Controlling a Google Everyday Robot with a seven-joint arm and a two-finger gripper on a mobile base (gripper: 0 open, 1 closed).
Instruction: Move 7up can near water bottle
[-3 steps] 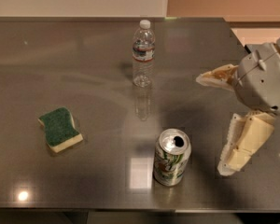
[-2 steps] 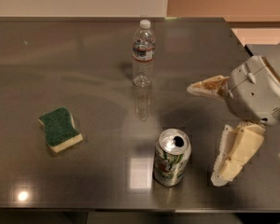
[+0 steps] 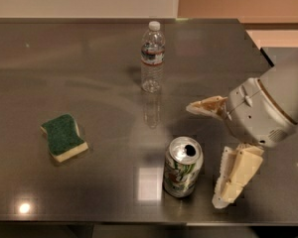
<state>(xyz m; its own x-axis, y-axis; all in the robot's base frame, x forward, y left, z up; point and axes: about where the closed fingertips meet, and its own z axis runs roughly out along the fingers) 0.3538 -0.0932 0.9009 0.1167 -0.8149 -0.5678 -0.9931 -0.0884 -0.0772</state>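
Evidently the gripper (image 3: 203, 155) had slid in from the right over the last second, toward the near edge of the table (image 3: 89, 73). Its jaws were spread wide. The upper finger (image 3: 206, 106) reached out beyond the 7up can (image 3: 183, 167) and the lower finger (image 3: 236, 175) hung just beside the can's right flank, neither touching it as far as could be seen. The can itself had not shifted; it stood upright close to the front edge, its opened top showing. I judged this to be the closing approach before a grasp, with the carry not yet begun. The water bottle (image 3: 152, 56) stood upright well apart from the can, toward the far side. The stretch of steel between them lay bare, and the green sponge (image 3: 63, 137) sat well off to the left, out of the way
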